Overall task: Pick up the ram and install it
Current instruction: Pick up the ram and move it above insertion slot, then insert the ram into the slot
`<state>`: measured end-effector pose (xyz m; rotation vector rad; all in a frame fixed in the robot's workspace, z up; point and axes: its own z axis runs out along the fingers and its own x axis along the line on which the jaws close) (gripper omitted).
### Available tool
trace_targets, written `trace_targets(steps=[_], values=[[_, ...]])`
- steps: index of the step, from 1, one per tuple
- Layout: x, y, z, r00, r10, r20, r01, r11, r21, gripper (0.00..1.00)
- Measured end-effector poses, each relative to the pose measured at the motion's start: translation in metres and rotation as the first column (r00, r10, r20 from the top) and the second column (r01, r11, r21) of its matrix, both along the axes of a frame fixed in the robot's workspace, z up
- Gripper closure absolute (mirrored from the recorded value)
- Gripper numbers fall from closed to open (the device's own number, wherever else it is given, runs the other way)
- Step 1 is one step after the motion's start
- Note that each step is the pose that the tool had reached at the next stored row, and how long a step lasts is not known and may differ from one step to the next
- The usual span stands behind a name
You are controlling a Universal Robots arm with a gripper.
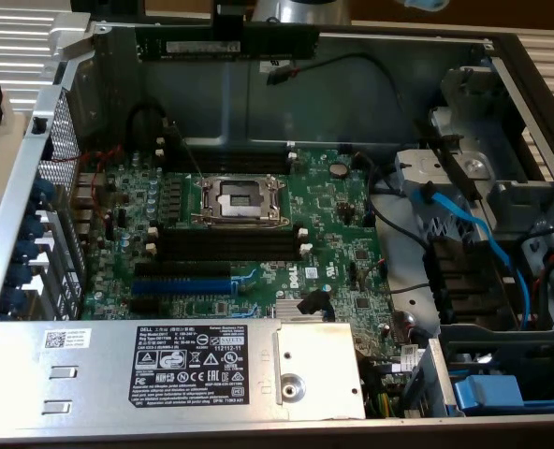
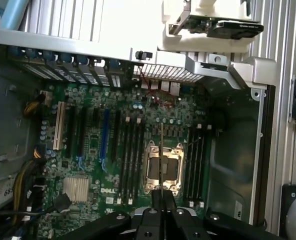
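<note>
We see a green motherboard (image 1: 342, 234), its processor socket (image 1: 240, 198), a labelled power supply (image 1: 99, 374) and a blue cable (image 1: 472, 236).

My gripper (image 2: 160, 195) holds the ram (image 1: 188, 44) over the case's motherboard. On the board (image 1: 352, 234), the slots (image 1: 230, 245) lie between the socket (image 1: 240, 198) and the box (image 1: 99, 369).

1. The exterior view looks steeply down into the open case (image 1: 20, 201) from over the power supply (image 1: 90, 360).
2. The wrist view looks straight down past the gripper (image 2: 159, 197).
3. Both share the motherboard (image 1: 342, 234) and CPU socket (image 2: 171, 167).
</note>
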<state>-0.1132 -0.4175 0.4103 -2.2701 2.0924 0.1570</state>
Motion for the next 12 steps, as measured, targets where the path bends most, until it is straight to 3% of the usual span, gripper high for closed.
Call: trace_targets(steps=[7, 12], values=[[0.002, -0.0023, -0.0125, 1.0000, -0.002, 0.0003, 0.002, 1.0000, 0.0000, 0.88], [0.003, -0.0023, -0.0128, 1.0000, -0.002, 0.0002, 0.002, 1.0000, 0.0000, 0.88]])
